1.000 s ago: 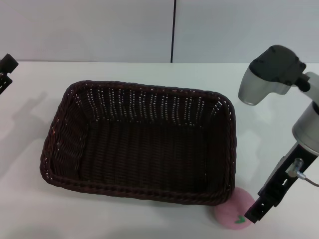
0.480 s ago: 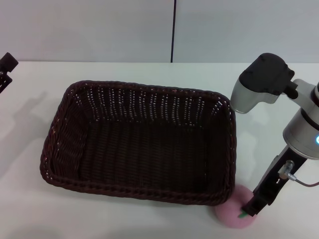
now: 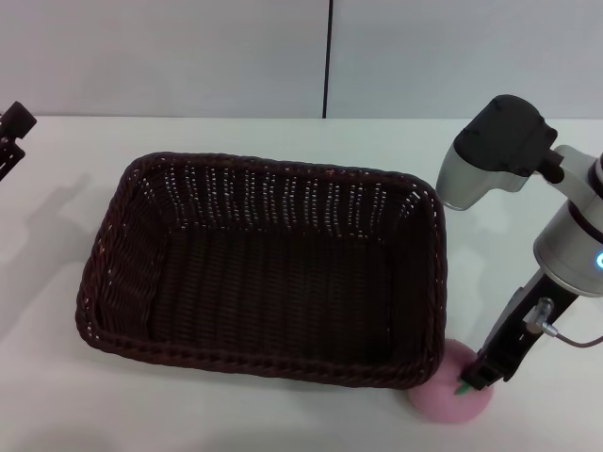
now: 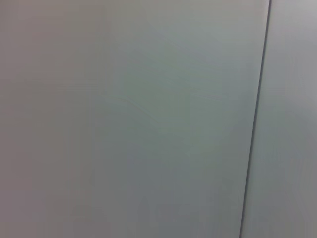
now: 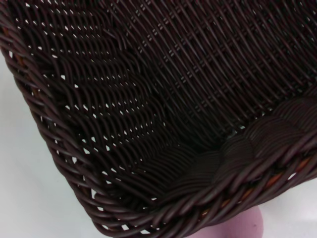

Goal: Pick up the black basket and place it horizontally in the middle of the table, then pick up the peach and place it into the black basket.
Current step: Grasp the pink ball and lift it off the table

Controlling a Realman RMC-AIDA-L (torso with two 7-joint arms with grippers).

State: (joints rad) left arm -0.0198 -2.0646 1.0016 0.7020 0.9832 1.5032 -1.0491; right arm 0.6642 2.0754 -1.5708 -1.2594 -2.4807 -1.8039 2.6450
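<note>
Black basket (image 3: 264,273) sitting lengthwise across the middle of the white table (image 3: 57,395), open side up, nothing inside but its own dark weave. Long sides running left to right in the head view, far wall catching some light through the openwork.

Peach (image 3: 450,391) down on the table at the basket's near right corner, tucked right up against the outside of the braided rim, looks like touching it. Pale pink, with a tiny green mark on the side facing the arm. Not in the basket yet.

Right gripper (image 3: 471,381) down at the peach, black finger end lying over its right side right where the green mark is. Can't tell whether the fingers are spread or pinching the fruit, only one dark tip showing from above. Rest of the right arm rising up and back over the right part of the table, grey wrist housing level with the basket's far right corner.

Right wrist view: close-up of the basket corner, rim and sloping wall filling nearly everything, a sliver of pink peach (image 5: 237,225) poking out just below the rim, white table on either side.

Left gripper (image 3: 11,132) parked way off at the left edge, well apart from the basket, fingers impossible to judge. Left wrist view showing only a plain grey wall (image 4: 129,119) with a dark seam.
</note>
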